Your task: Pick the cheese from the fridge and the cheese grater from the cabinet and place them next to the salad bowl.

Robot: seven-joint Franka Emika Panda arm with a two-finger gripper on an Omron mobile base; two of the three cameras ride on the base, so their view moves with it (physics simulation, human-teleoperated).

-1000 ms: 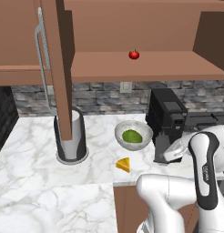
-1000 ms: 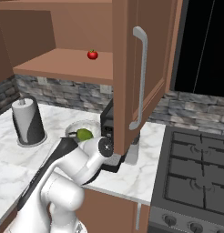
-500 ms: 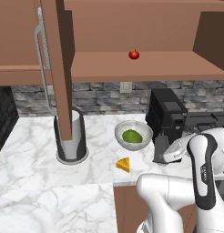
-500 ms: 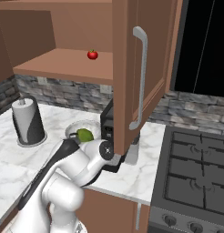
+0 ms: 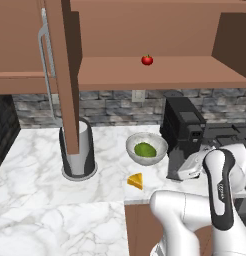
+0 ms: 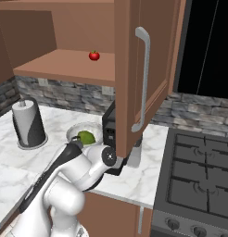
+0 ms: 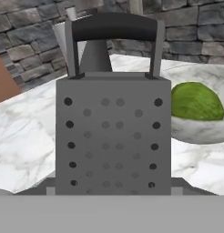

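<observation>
Grey metal cheese grater (image 7: 113, 132) was seen upright at frame centre, just left of the salad bowl (image 7: 200, 120); whether the gripper pinched it could not be told.

1. Pretty clearly a home kitchen, rendered not real: white marble surface (image 5: 40, 210) with a grey stone backsplash (image 5: 110, 105) behind it.
2. Brown wooden wall cabinet (image 6: 148, 69), door open, long silver bar handle (image 6: 142, 78), small red tomato (image 5: 147, 60) on the shelf.
3. Black coffee machine (image 5: 184, 135) at the far right, gas stove (image 6: 199, 180) beside the surface.
4. Salad bowl (image 5: 146, 149), cheese (image 5: 135, 181) and a cheese grater (image 7: 113, 132) sitting out.
</observation>
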